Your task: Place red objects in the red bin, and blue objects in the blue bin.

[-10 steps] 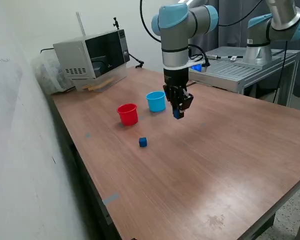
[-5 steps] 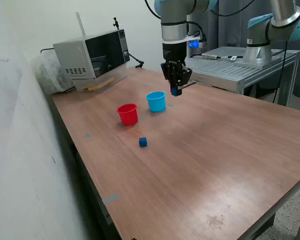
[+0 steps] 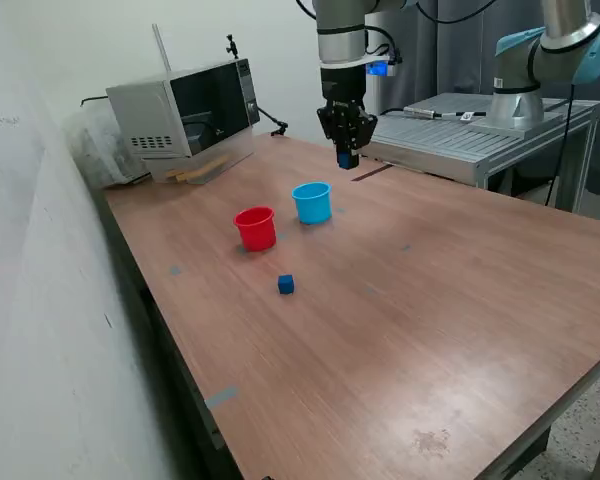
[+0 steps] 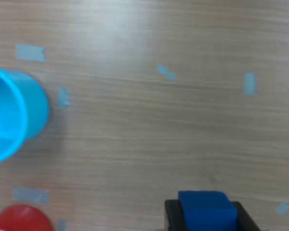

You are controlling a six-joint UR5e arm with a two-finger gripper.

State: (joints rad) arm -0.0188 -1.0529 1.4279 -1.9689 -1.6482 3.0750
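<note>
The arm's black two-finger gripper (image 3: 347, 160) hangs well above the brown wood-grain table (image 3: 430, 300), up and toward the exterior view's right of the cups. Its jaws are clamped on a small dark blue cube (image 4: 205, 209); the wrist view shows the cube wedged between the two black fingers (image 4: 173, 215), and in the exterior view it's just a speck of blue at the fingertips.

Down on the table, the small light blue plastic cup-shaped tub (image 3: 312, 202) stands upright, and the small red plastic cup-shaped tub (image 3: 255, 228) stands just beside it on the exterior view's left, near but not touching. A second small dark blue cube (image 3: 286, 285) sits on the table in front of the red tub, apart from both cups. What's inside either tub can't be made out. Little bits of pale blue tape (image 4: 30, 52) dot the wood around the blue tub.
</note>
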